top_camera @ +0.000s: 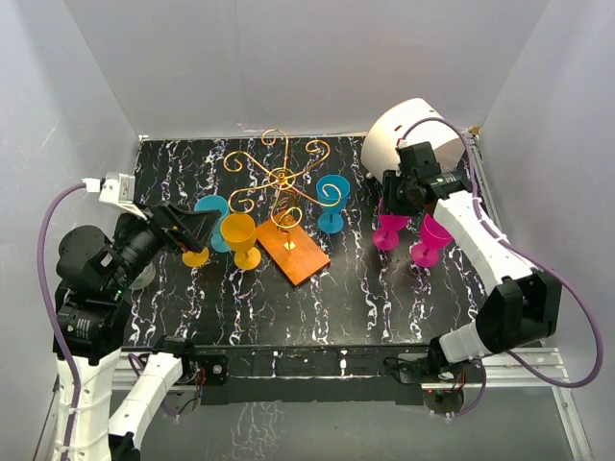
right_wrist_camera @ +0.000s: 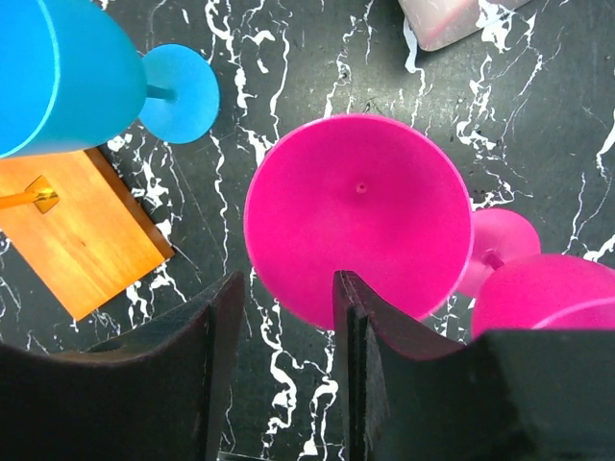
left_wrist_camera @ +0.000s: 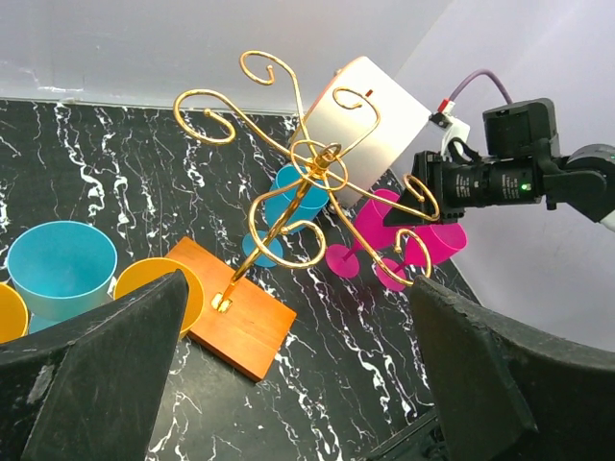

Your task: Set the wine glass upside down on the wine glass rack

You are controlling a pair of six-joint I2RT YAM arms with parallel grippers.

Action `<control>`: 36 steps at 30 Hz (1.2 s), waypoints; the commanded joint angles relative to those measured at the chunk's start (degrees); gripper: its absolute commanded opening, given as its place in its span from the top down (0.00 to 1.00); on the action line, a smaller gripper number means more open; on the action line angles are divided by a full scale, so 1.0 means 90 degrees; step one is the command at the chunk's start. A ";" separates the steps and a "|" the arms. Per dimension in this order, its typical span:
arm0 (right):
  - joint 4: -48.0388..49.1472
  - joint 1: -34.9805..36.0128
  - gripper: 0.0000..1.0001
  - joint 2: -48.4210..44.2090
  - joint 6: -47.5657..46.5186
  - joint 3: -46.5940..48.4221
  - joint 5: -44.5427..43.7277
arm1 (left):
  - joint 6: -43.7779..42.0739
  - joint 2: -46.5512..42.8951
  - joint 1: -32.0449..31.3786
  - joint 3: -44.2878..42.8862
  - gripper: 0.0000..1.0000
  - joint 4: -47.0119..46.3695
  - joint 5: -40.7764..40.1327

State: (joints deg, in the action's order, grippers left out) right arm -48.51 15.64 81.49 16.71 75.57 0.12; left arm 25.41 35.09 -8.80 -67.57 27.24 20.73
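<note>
The wine glass rack is gold wire with curled arms on an orange square base, mid-table; it also shows in the left wrist view. Two magenta wine glasses stand upright to its right. My right gripper hovers over the nearer magenta glass. The gripper is open, its jaws straddling the bowl's near rim, one finger over the bowl. My left gripper is wide open and empty, left of the rack, beside the yellow glasses.
Two yellow glasses and a cyan glass stand left of the rack. Another cyan glass stands right of it. A white cylinder lies at the back right. Grey walls close in the table.
</note>
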 commanded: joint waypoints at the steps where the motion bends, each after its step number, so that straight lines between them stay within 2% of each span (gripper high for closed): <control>1: 0.0438 0.0071 0.61 0.0239 -0.0164 0.0243 -0.0223 | 0.0020 0.0191 -0.0021 -0.0298 0.01 0.0082 -0.0135; 8: 0.0354 0.0344 0.75 0.0593 -0.0304 0.0287 -0.0465 | 0.0002 0.0370 -0.0019 -0.0512 0.01 0.0079 -0.0116; 13: 0.0221 0.0528 0.97 0.0666 -0.0340 0.0424 -0.1098 | -0.0130 0.0408 -0.0019 -0.0641 0.01 0.0111 -0.0080; 15: 0.0137 0.0607 1.00 0.0641 -0.0309 0.0511 -0.1231 | -0.0147 0.0434 -0.0021 -0.0686 0.01 0.0093 -0.0077; 20: 0.0040 0.0801 1.00 0.0365 -0.0169 0.0606 -0.1412 | -0.0144 0.0494 -0.0024 -0.0921 0.01 0.0191 -0.0076; 26: 0.0235 0.0850 1.00 -0.0410 0.0306 0.0578 -0.1146 | 0.0124 0.0613 -0.0020 -0.1239 0.01 0.0108 0.0169; 31: 0.0666 0.0850 1.00 -0.1392 0.0694 0.0511 -0.1107 | 0.0398 0.0763 -0.0020 -0.1462 0.01 -0.0137 0.0717; 36: 0.1477 0.0850 1.00 -0.2494 0.1101 0.0213 -0.1120 | 0.0832 0.0978 -0.0021 -0.1702 0.01 -0.0685 0.1813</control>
State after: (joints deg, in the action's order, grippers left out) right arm -45.23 23.24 66.30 22.50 78.11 -9.52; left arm 28.84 42.33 -8.82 -80.25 26.81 27.49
